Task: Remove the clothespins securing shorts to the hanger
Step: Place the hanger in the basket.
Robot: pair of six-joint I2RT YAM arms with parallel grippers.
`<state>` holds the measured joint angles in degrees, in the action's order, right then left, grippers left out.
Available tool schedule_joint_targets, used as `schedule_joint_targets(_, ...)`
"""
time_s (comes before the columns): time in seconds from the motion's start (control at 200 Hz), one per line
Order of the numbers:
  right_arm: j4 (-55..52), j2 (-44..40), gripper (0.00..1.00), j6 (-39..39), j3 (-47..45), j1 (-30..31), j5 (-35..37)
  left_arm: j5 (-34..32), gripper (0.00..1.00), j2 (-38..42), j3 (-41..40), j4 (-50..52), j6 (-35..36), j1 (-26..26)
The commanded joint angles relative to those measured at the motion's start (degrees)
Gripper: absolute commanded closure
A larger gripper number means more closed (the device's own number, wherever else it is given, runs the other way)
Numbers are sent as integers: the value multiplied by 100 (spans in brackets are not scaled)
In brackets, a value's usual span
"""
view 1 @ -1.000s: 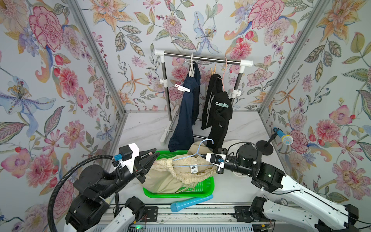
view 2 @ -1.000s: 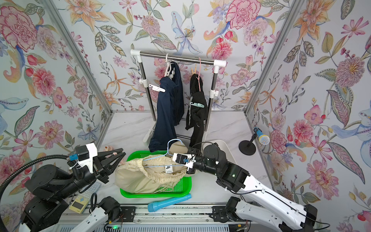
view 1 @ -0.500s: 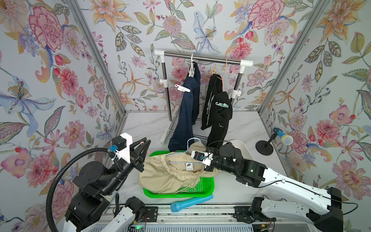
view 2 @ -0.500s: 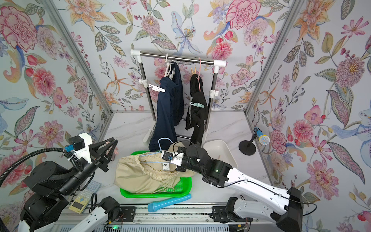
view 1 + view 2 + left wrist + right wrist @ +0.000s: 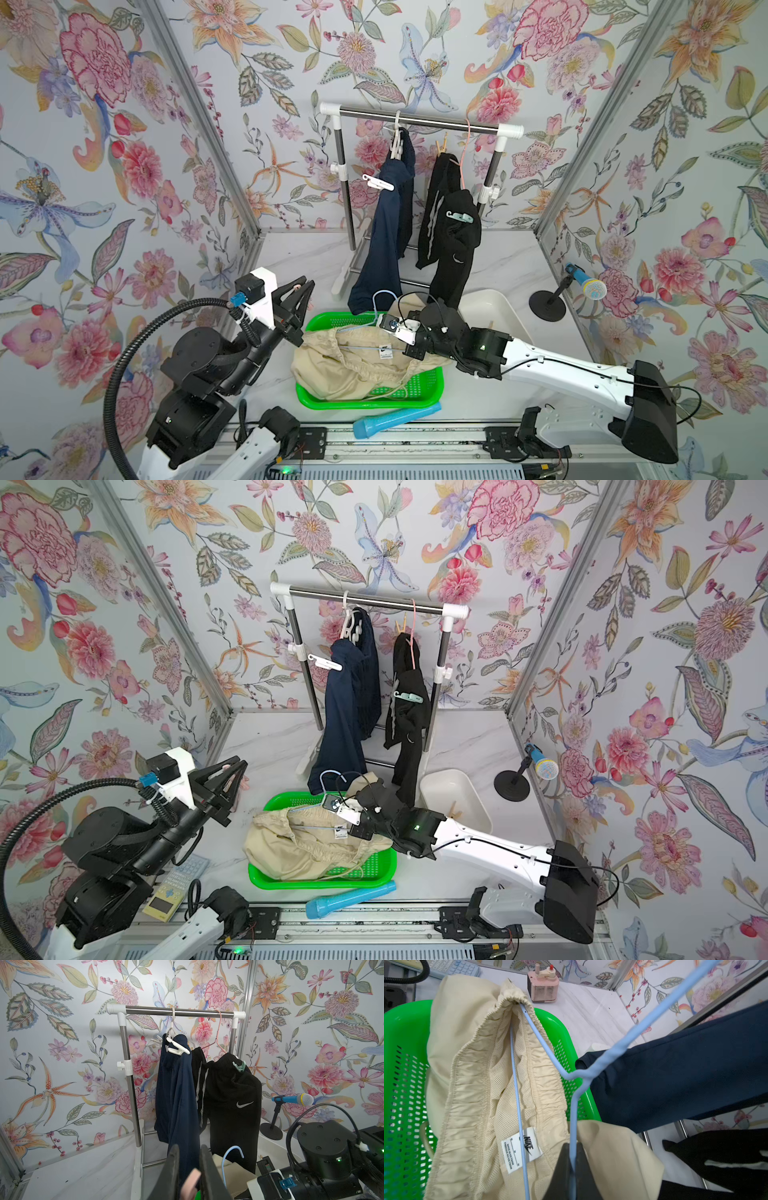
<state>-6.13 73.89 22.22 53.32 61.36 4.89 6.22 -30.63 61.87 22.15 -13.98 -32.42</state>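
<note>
At the green basket rim, my right gripper pinches the blue hanger, jaws nearly together; my left gripper, narrowly parted, clamps a pink peg.

shorts in basket, rack behind

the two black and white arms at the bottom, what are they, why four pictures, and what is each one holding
They are a robot's left arm and right arm, each tipped with pincers. Both top views look down on the booth; the remaining two pictures come from cameras on the wrists. The right gripper is clamped on a blue wire hanger threaded through cream shorts lying in a green basket. The left gripper pinches a small pink piece, likely a peg. Navy shorts and black shorts hang on the rail, with a white clip and a teal clip.
</note>
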Motion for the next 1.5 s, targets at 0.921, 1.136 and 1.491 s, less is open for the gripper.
schedule_joint_targets(0.921, 468, -771, 51, -2095, 146, 274, 835, 635, 100, -574, -1609, -1585, -1419, 8)
schedule_joint_targets(1.136, 1319, -355, 49, -2221, 401, 879, 1195, 291, 100, -598, -2165, -2152, -2672, 8)
schedule_joint_targets(1.491, 1541, 591, 46, -2195, 1109, 943, 826, 327, 100, -697, -2381, -2281, -3360, 8)
